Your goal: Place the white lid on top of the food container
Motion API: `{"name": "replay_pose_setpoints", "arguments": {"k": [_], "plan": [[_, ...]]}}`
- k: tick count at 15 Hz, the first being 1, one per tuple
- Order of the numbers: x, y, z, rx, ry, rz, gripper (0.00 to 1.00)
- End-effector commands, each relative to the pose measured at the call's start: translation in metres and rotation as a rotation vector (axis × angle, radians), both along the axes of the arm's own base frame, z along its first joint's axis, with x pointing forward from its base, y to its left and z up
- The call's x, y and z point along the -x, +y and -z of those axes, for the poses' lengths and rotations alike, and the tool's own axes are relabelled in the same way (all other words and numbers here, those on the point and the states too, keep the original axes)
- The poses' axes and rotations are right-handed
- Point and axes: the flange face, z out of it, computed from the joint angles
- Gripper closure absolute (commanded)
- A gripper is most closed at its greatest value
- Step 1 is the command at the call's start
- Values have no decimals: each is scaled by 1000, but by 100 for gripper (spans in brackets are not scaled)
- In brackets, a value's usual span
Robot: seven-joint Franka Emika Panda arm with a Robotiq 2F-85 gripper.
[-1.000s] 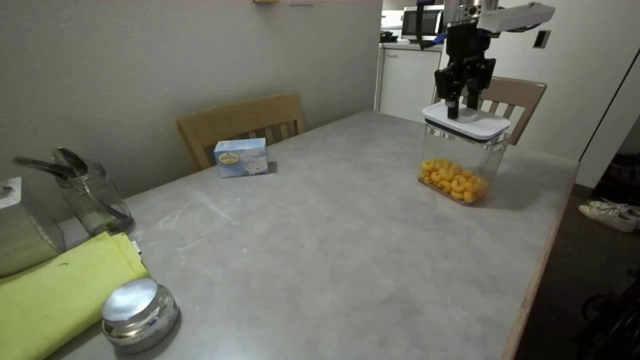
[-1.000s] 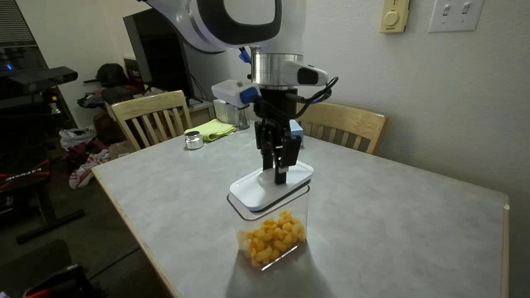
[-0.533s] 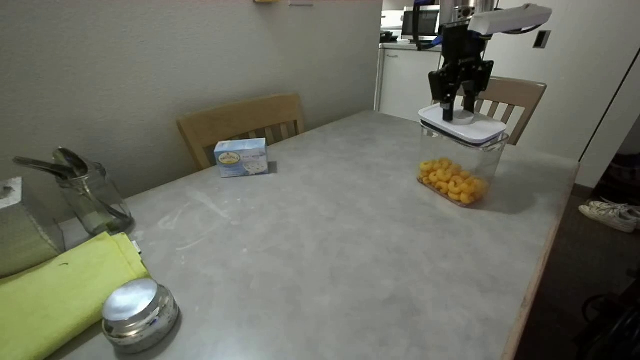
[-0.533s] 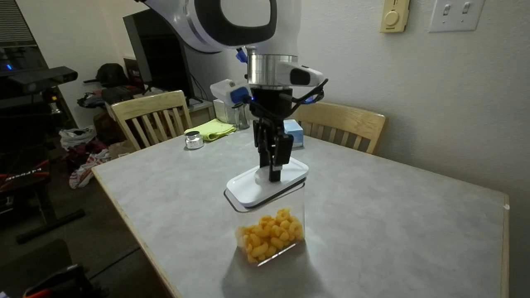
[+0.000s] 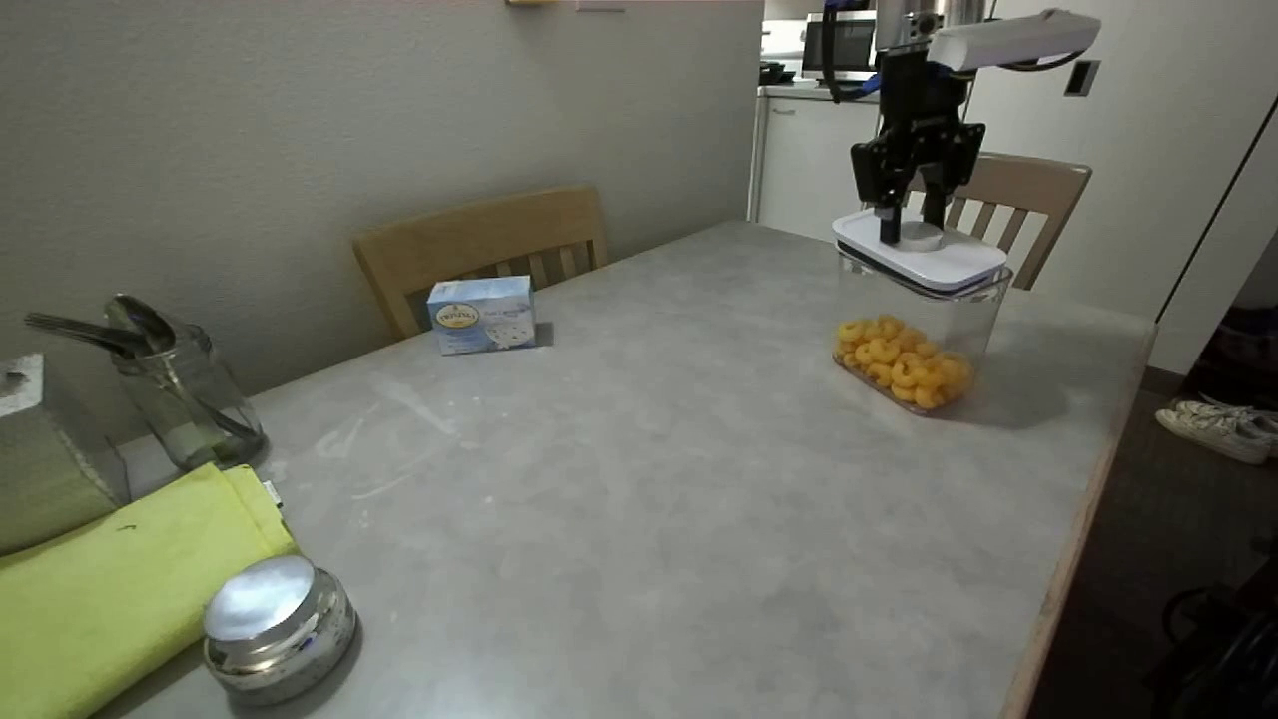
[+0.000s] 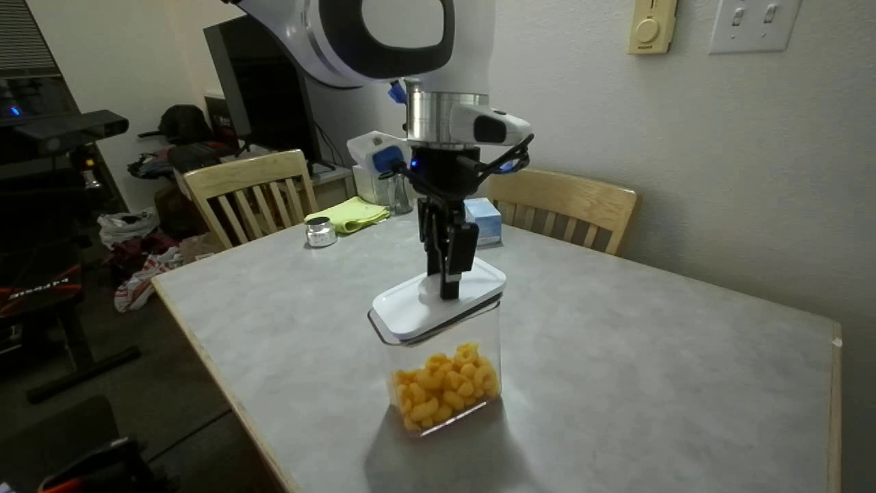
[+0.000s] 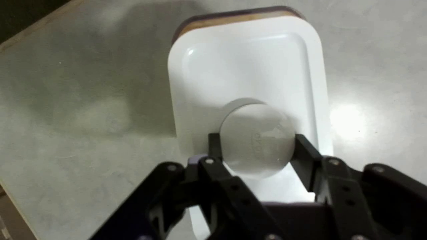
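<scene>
The white lid [image 7: 247, 73] is showing as a glossy rounded rectangle, a raised border running round its flat face and a round knob [image 7: 257, 125] standing up from the middle; a dark band is lining its underside. The hand [image 7: 257, 145] is gripping that knob, its black fingers [image 7: 305, 153] touching it on either side. The lid is sitting over the mouth of the food container [image 6: 421, 349], with part of the clear tub's rim showing past its edge. Curled yellow-orange pieces [image 6: 445, 390] are filling the lower part.

The tub is standing upright on a mottled grey surface [image 5: 639, 479]. Well apart from it, in both exterior views, a pale blue box [image 5: 482, 316], a glass jar [image 5: 192, 434], a folded yellow cloth [image 5: 150, 579] and a small silver pot [image 5: 285, 639] are resting. Wooden chairs [image 6: 571, 192] are standing along the edges, a plain wall [image 6: 718, 192] rising behind. A microwave [image 5: 844, 45] is showing in the background of an exterior view.

In the wrist view, the hand is hiding most of the lid's lower end, and faint marks on the knob are blurring beyond reading. The arm [image 6: 383, 61] is being cut off at the top of both exterior views. Whether the lid is touching the rim all the way round, I cannot tell.
</scene>
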Motion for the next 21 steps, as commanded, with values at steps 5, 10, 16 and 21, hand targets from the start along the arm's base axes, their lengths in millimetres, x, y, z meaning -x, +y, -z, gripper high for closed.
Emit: {"name": "replay_pose_setpoints", "arguments": {"k": [5, 10, 16, 21], "plan": [[10, 7, 2, -9, -32, 37, 71], [15, 18, -1, -78, -27, 56, 71], [19, 34, 4, -169, -41, 103, 71], [27, 43, 8, -220, -26, 136, 71]]}}
